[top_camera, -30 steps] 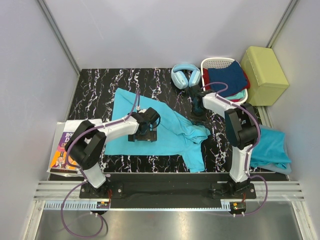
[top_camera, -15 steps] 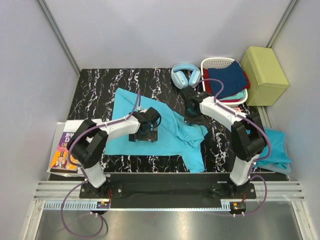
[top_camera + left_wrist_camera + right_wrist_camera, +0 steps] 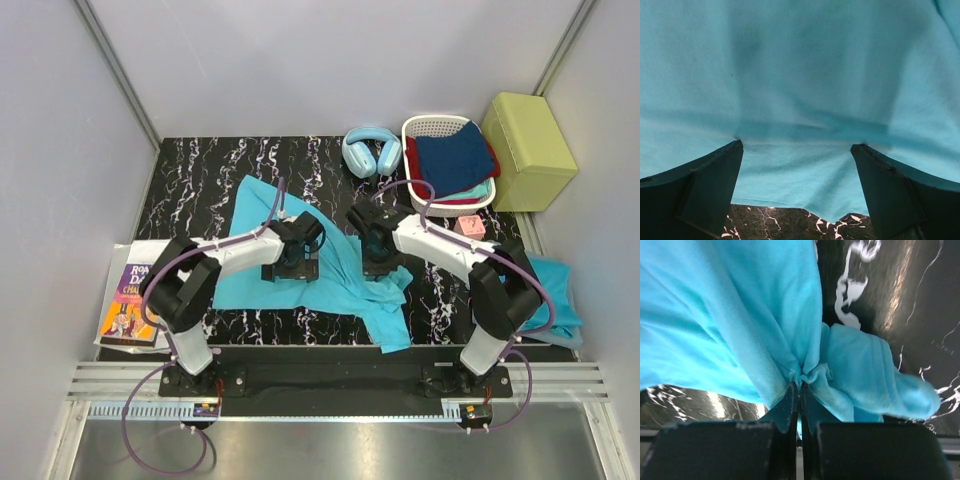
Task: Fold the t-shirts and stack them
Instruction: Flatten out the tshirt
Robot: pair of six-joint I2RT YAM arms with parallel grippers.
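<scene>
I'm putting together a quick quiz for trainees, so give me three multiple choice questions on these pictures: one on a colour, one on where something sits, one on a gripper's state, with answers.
1. What colour is the shirt on the table?
A red. B teal. C white.

2. Where are the headphones?
A beside the basket, to its left in the top view. B inside the basket. C on the shirt.

3. How is the right gripper?
A open, clear of the shirt. B shut on nothing. C shut on the shirt.

Answers:
1 B: the cloth reads teal in every view.
2 A: they lie on the table by the basket's left rim.
3 C: the right wrist view shows fabric bunched between its closed fingers.
</scene>
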